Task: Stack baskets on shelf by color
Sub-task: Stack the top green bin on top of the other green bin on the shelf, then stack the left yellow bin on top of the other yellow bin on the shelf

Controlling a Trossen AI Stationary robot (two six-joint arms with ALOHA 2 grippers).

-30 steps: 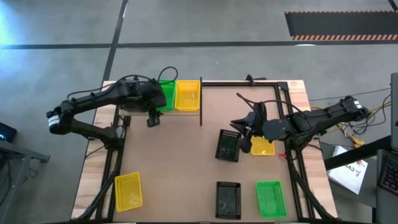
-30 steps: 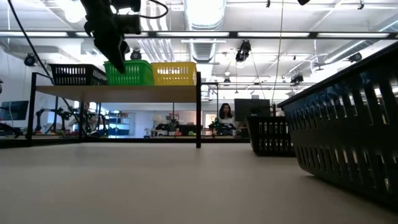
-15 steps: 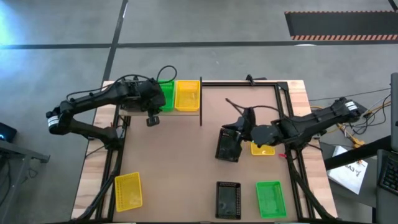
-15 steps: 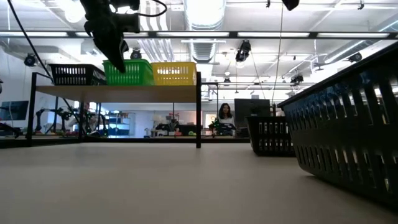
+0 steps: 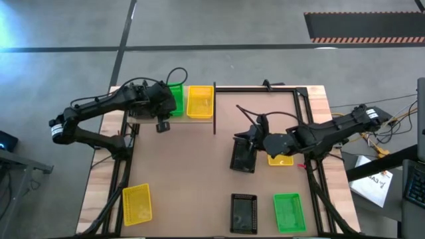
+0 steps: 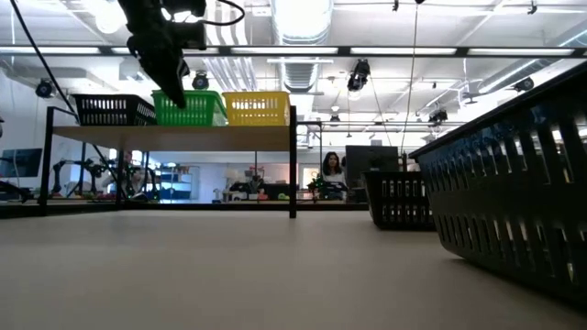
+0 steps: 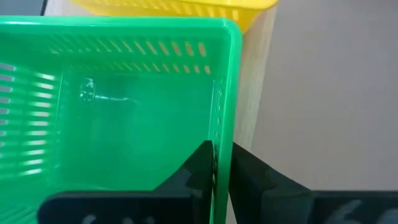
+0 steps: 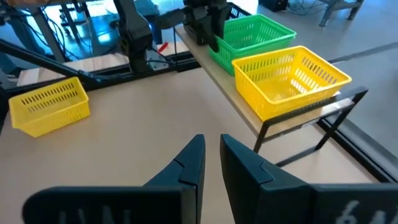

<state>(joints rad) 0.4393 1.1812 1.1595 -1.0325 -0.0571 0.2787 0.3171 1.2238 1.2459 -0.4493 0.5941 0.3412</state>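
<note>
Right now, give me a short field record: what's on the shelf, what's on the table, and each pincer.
shelf: black basket, green basket, yellow basket, side by side
left pincer: shut on the green basket's wall, on the shelf
right pincer: empty, over mid-table
on table: yellow basket, two black, one green, one yellow under the right arm

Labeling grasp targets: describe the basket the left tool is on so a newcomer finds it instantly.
Start at the shelf, the pale wood plank in a black frame at the table's far left. Three baskets sit on it in a row. It is the green basket in the middle, between a black one and a yellow one, with the left tool shut on its wall.
</note>
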